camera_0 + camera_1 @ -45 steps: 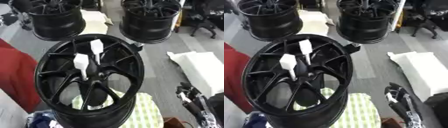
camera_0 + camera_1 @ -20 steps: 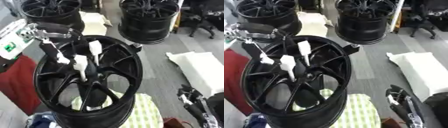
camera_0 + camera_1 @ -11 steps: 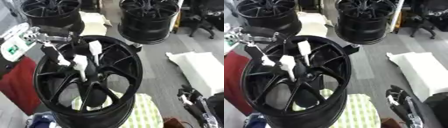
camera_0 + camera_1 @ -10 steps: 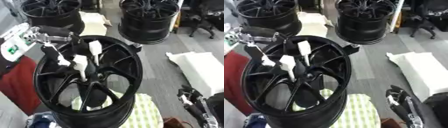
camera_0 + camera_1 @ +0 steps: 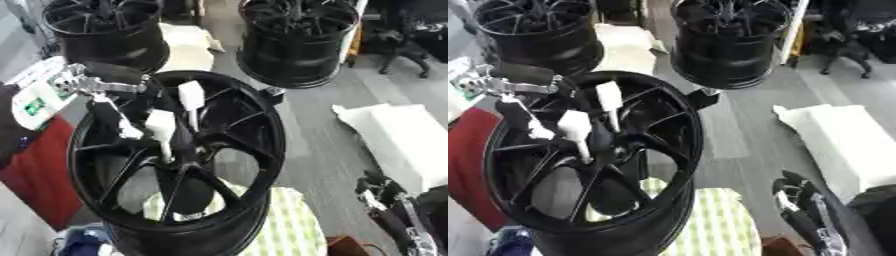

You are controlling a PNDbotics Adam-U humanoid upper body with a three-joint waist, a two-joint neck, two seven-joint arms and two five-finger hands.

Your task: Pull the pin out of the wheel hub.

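Note:
A black wheel hub [image 5: 236, 165] stands tilted in the centre-left, on a green checked cloth. Two white-headed pins stick up from among its spokes: an upper pin [image 5: 191, 96] and a lower pin [image 5: 161, 126] nearer the hub centre. My left hand [image 5: 105, 86] comes in over the upper left rim. Its fingers point down into the wheel, and one white-tipped fingertip [image 5: 128, 132] lies just left of the lower pin, holding nothing. My right hand [image 5: 796, 205] rests open at the lower right corner with its fingers up.
Two more black wheels stand at the back, one on the left [image 5: 109, 35] and one right of centre [image 5: 297, 45]. A white bag [image 5: 398, 137] lies on the grey floor at the right. A red surface [image 5: 35, 175] borders the wheel's left side.
My left hand, at the top left edge 2.2 s ago, has come in from the left and lowered its fingers into the wheel towards the lower pin. Both pins and the right hand stay put.

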